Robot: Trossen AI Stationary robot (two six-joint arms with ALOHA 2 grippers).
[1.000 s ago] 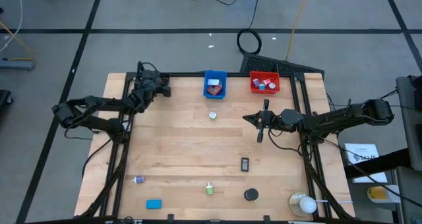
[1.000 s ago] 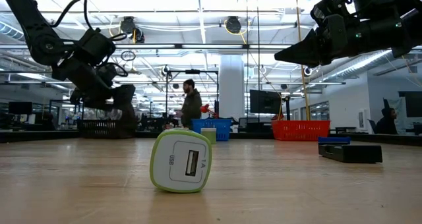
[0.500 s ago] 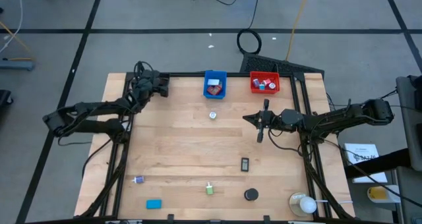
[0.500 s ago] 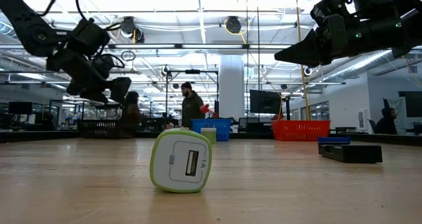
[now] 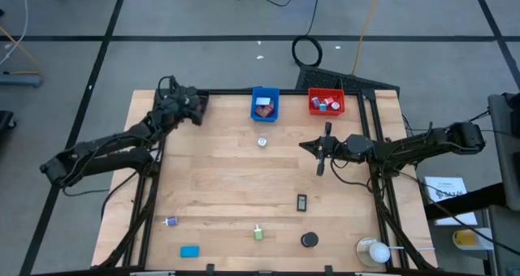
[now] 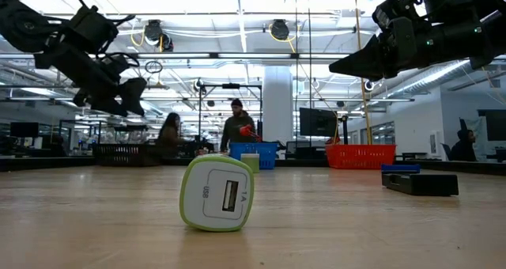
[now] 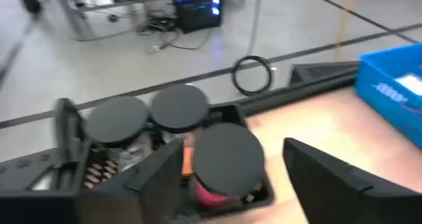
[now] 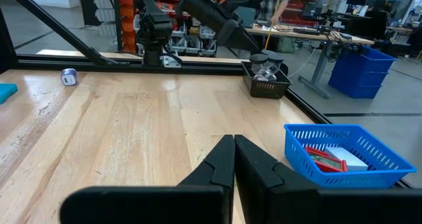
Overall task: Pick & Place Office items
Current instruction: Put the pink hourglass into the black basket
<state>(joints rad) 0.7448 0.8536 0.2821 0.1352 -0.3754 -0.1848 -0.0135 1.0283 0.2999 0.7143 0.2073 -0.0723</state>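
The office items lie scattered on the wooden table: a white roll (image 5: 262,142), a small black block (image 5: 301,201), a blue-violet piece (image 5: 170,222), a green-and-white charger (image 5: 257,233) (image 6: 217,194), a blue block (image 5: 189,251) and a black disc (image 5: 309,240). My left gripper (image 5: 196,105) (image 6: 133,99) (image 7: 234,184) hangs open above the black bin (image 7: 227,110) at the far left corner, which holds three black-lidded pieces; nothing is between its fingers. My right gripper (image 5: 301,145) (image 8: 234,159) hovers shut, level, over the right middle of the table.
A blue bin (image 5: 265,104) and a red bin (image 5: 326,102), both with pieces inside, stand at the far edge. A roundish white object in a clear holder (image 5: 374,252) sits at the near right corner. People stand in the room beyond the table (image 6: 237,126).
My left gripper has risen from just over the black bin and tipped closer to level, staying over the far left corner, while its arm has drawn back toward the table's left. The right arm has kept still.
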